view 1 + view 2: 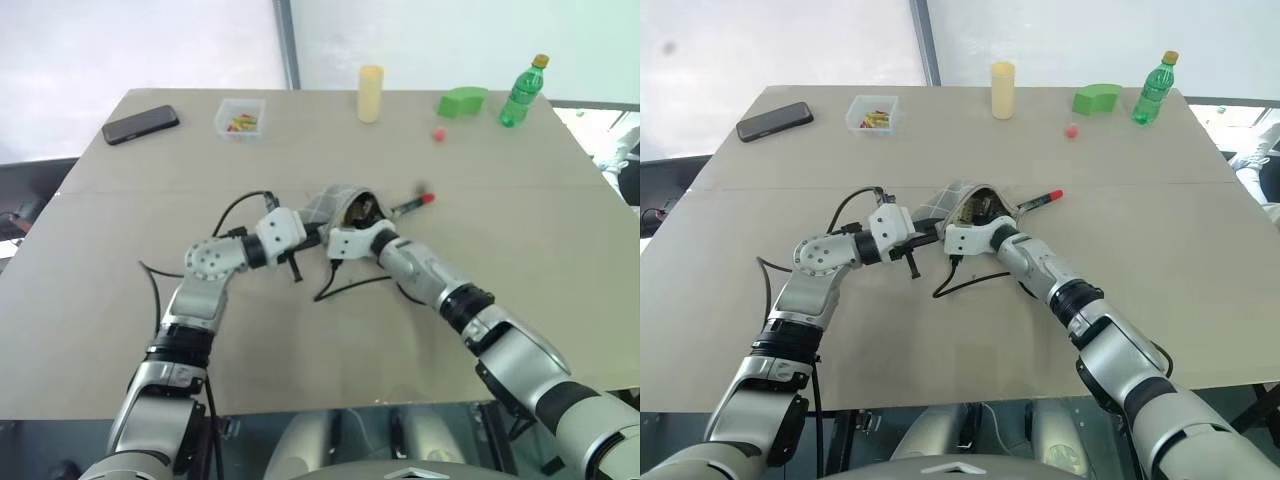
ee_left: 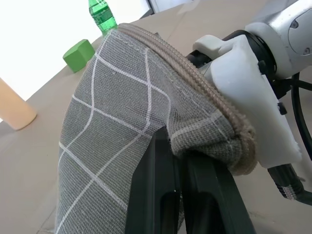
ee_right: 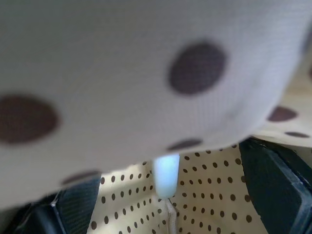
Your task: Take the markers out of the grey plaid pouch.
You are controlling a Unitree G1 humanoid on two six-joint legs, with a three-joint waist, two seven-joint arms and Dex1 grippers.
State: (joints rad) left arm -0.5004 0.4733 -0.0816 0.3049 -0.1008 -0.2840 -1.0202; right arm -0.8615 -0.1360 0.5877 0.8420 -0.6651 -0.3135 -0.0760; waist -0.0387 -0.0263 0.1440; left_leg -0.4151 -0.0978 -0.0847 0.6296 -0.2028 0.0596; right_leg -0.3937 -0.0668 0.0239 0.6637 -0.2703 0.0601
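Centrally, grey plaid pouch (image 1: 335, 203) mouth faces lower right; left gripper (image 2: 181, 157) pinches its edge; right gripper (image 3: 165, 195), fingers wide, inside; red marker (image 1: 412, 205) points upper right.

Head pair overhead; wrist cameras close-up

We hold both arms forward, wrists angled toward each other; our left gripper (image 2: 180, 195) has its black fingers pinched on grey plaid fabric, our right gripper (image 3: 161, 204) has its fingers spread wide
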